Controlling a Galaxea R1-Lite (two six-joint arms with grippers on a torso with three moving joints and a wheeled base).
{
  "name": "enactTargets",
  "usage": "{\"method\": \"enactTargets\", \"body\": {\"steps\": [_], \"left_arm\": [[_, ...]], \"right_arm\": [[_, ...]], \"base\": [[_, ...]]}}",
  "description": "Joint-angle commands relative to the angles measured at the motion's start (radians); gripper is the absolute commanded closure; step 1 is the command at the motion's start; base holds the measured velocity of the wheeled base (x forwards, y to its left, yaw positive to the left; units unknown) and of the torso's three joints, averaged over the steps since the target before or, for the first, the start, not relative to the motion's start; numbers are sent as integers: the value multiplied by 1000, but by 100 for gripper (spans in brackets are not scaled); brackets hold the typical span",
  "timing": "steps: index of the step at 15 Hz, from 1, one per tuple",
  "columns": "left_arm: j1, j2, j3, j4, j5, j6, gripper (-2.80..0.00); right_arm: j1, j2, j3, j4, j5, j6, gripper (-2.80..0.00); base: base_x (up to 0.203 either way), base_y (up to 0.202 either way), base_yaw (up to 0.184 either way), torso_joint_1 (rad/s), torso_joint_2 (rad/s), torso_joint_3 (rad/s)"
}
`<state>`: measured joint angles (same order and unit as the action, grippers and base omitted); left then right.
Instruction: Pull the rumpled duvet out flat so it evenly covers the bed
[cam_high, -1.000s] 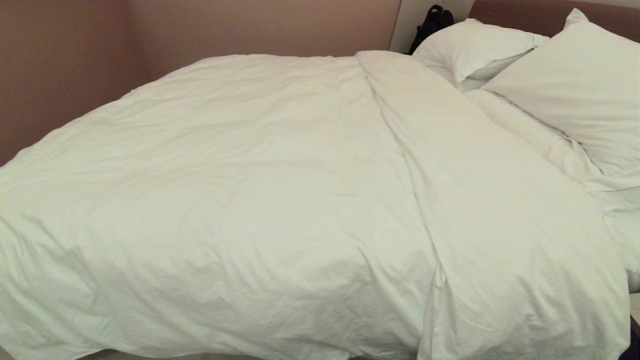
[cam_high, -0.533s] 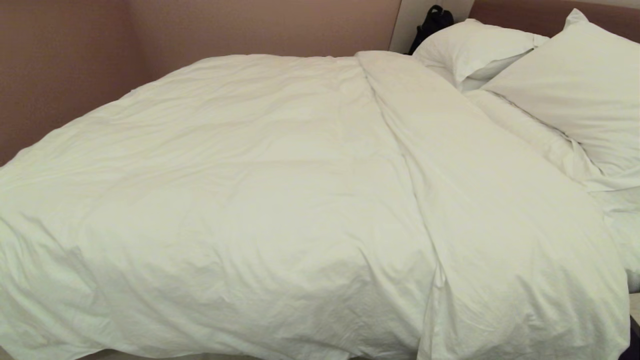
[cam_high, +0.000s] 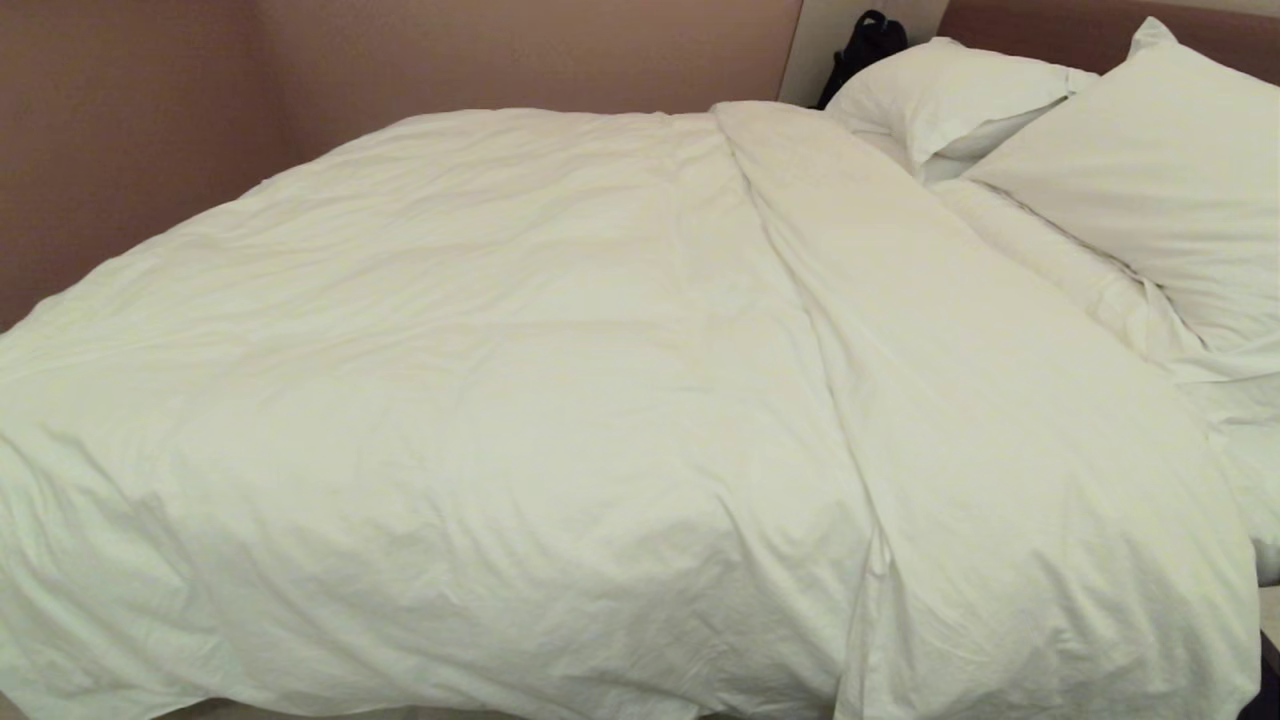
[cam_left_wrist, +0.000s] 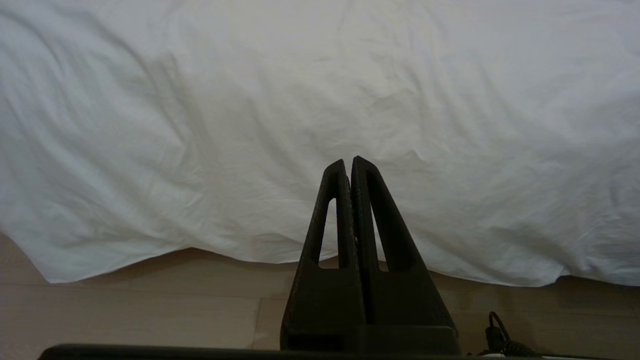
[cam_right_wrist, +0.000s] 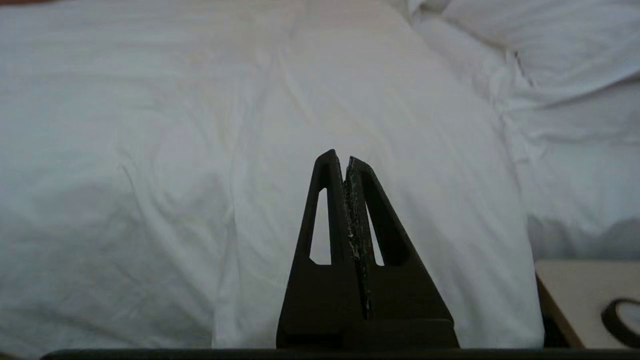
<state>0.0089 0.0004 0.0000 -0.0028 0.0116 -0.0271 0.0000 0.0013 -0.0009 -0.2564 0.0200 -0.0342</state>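
— Two grippers, both away from the cloth. What does the left gripper (cam_left_wrist: 348, 162) show?

— Its black fingers (cam_left_wrist: 334, 200) are pressed together with nothing between them. Beyond their tips hangs the side of the duvet (cam_left_wrist: 320, 100), its wrinkled lower hem draped over the pale wood floor (cam_left_wrist: 125, 310) that lies under the fingers. A dark cable (cam_left_wrist: 500, 335) curls beside the base of the fingers.

— And the spread itself, from the head camera?

— The duvet (cam_high: 480, 400) covers most of the bed (cam_high: 1240, 470), puffy and creased, running up to the brown wall (cam_high: 120, 130) on the far side. A long fold runs from the far edge toward the near corner, with a second layer lying over it. Past that, two white pillows (cam_high: 1150, 170) lean at the headboard (cam_high: 1040, 25), a black bag (cam_high: 865, 45) beside them.

— The right gripper (cam_right_wrist: 346, 159)?

— Fingers (cam_right_wrist: 327, 210) closed too, holding nothing. Ahead of the tips lies that long fold of the duvet (cam_right_wrist: 375, 125); off to one side are the pillows (cam_right_wrist: 550, 45), and near the finger base a light nightstand (cam_right_wrist: 575, 295) with a dark ring-shaped object (cam_right_wrist: 620, 320) on it.
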Motion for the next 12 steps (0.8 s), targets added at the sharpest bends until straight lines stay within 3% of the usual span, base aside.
{"method": "enactTargets", "body": {"steps": [1, 4, 12], "left_arm": [[0, 0, 0, 0, 1, 0, 0], [0, 0, 0, 0, 1, 0, 0], [0, 0, 0, 0, 1, 0, 0]], "right_arm": [[0, 0, 1, 142, -2, 0, 0], [0, -1, 1, 266, -6, 3, 0], [0, -1, 1, 263, -6, 14, 0]], "base": [[0, 0, 0, 0, 0, 0], [0, 0, 0, 0, 0, 0], [0, 0, 0, 0, 0, 0]]}}
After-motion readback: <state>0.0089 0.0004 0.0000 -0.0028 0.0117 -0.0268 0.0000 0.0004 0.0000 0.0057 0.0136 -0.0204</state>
